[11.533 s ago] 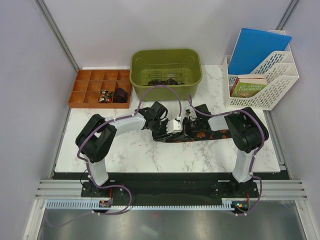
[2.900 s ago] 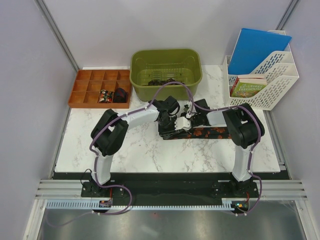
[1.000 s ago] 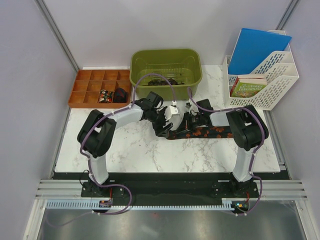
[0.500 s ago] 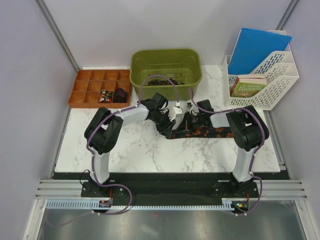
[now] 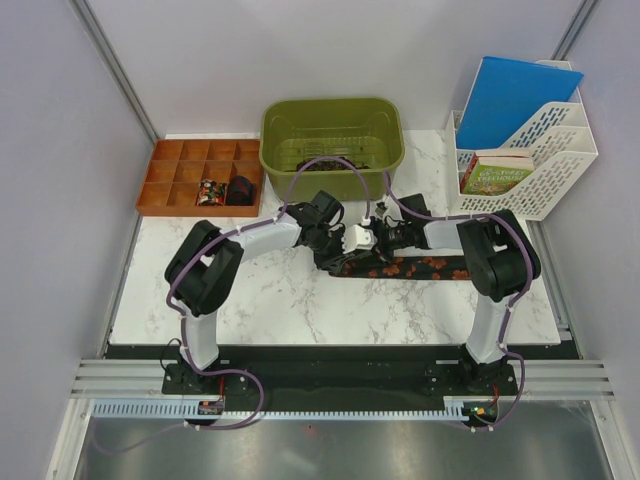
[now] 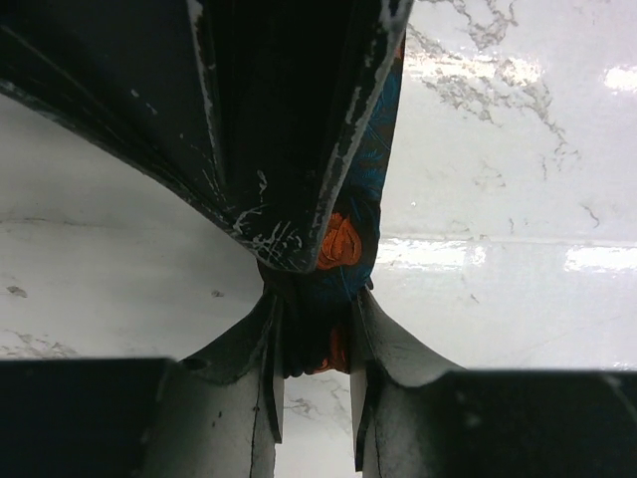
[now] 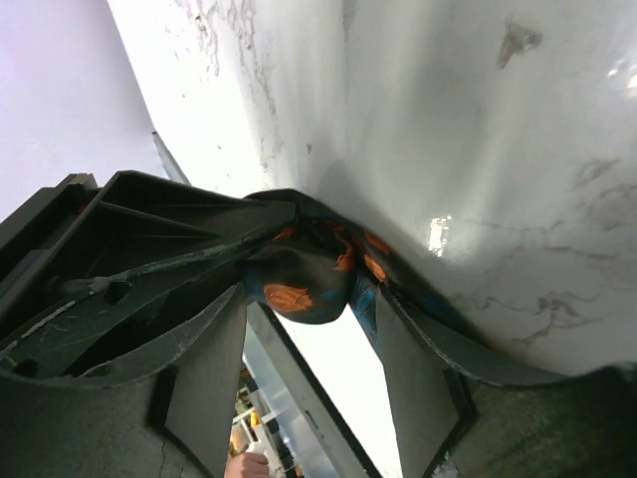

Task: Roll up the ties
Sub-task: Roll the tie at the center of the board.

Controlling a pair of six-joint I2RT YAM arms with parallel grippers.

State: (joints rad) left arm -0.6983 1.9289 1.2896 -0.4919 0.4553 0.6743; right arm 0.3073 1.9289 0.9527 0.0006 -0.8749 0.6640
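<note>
A black tie (image 5: 410,268) with orange-red blotches lies flat along the middle of the marble tabletop (image 5: 250,300). It runs left to right, and its left end is gathered up where the two arms meet. In the left wrist view, the left pincer (image 6: 314,344) is closed on a fold of that tie, and the dark cloth with an orange patch is squeezed tight between the two fingers (image 6: 383,358). In the right wrist view, the right pincer (image 7: 314,296) is open. Its fingers (image 7: 204,368) stand well apart, and a small rounded lump of the tie sits between their tips with bright tabletop showing below it. Whether the fingertips touch the lump cannot be told. From above, both pincers are close together over the tie's left end, just in front of a green bin (image 5: 275,150). More dark ties (image 5: 330,160) lie tangled at the bottom of the bin. To the left of the bin, an orange compartment tray (image 5: 170,175) holds two small coils (image 5: 240,190) in neighbouring cells of its front row. At the far right of the tabletop a white file rack (image 5: 540,170) holds a blue folder (image 5: 520,100) and a book (image 5: 495,175).
</note>
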